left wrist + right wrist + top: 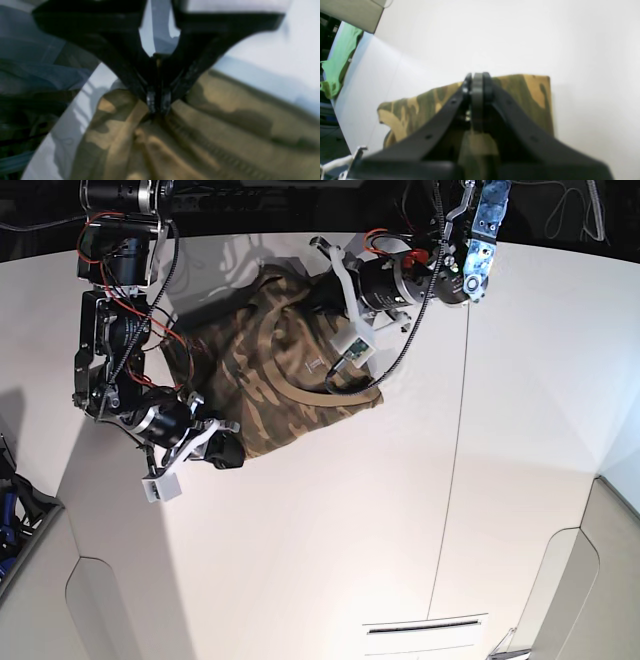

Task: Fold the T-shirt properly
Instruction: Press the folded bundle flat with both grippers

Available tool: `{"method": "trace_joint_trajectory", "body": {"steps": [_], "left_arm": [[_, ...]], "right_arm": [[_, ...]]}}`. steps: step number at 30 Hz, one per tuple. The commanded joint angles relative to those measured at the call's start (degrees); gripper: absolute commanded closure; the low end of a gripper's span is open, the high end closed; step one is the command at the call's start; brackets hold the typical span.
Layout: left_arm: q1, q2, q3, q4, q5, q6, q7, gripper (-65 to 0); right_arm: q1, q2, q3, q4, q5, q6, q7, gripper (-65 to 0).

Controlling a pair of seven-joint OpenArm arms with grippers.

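left arm reached in from the far side, wrist bent down | left gripper (158, 106) had jaws pressed together, pinching a fold of the T-shirt (200, 140) | right arm reached in from the far side | right gripper (477, 82) was closed tight, holding the edge of the T-shirt

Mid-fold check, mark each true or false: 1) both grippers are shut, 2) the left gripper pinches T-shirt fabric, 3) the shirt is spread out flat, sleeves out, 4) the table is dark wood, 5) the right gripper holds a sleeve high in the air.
1) True: left gripper and right gripper both have shut jaws.
2) True: it pinches the T-shirt.
3) False: it is bunched and partly folded.
4) False: the table is white.
5) False: the right gripper has the T-shirt's edge between its jaws.
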Motion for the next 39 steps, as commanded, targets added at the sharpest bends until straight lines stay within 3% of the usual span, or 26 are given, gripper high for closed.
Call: {"method": "trace_joint_trajectory", "body": {"steps": [1, 9, 15, 20, 23, 30, 36, 39], "left_arm": [[0.2, -0.4, -1.0, 0.9, -0.1, -0.1, 0.2, -2.8], [0.5, -3.9, -7.8, 1.9, -1.6, -0.1, -1.2, -2.8], [0.3, -4.1, -15.7, 5.6, -3.0, -0.3, -1.1, -2.8], [1.2, -4.1, -19.0, 11.9, -11.4, -6.0, 1.4, -2.8], [2.8, -4.1, -18.4, 14.2, -16.1, -9.0, 4.1, -2.8], [6.4, -4.0, -10.4, 14.1, -16.6, -9.0, 4.0, -2.8], [6.2, -3.9, -3.4, 10.1, -12.6, -9.0, -0.3, -2.8], [4.7, -3.8, -2.8, 6.7, -10.9, -6.8, -2.0, -2.8]], "right_arm": [[1.4, 0.2, 0.1, 0.9, 1.1, 0.7, 1.5, 0.0], [1.6, 0.2, 0.1, 0.9, 1.1, 0.7, 1.5, 0.0], [1.6, 0.1, 0.1, 0.9, 1.4, 0.7, 1.6, 0.0], [1.6, 0.1, 0.1, 0.9, 1.4, 0.7, 1.6, 0.0], [1.6, 0.1, 0.1, 0.9, 1.3, 0.7, 2.6, 0.0], [1.6, 0.0, -0.2, 0.9, -0.3, 0.7, 5.7, 0.0], [1.7, 0.0, -6.3, 0.9, -5.5, 0.7, 6.1, 0.0], [1.7, 0.0, -9.7, 0.8, -7.5, 0.7, 6.1, 0.0]]}}
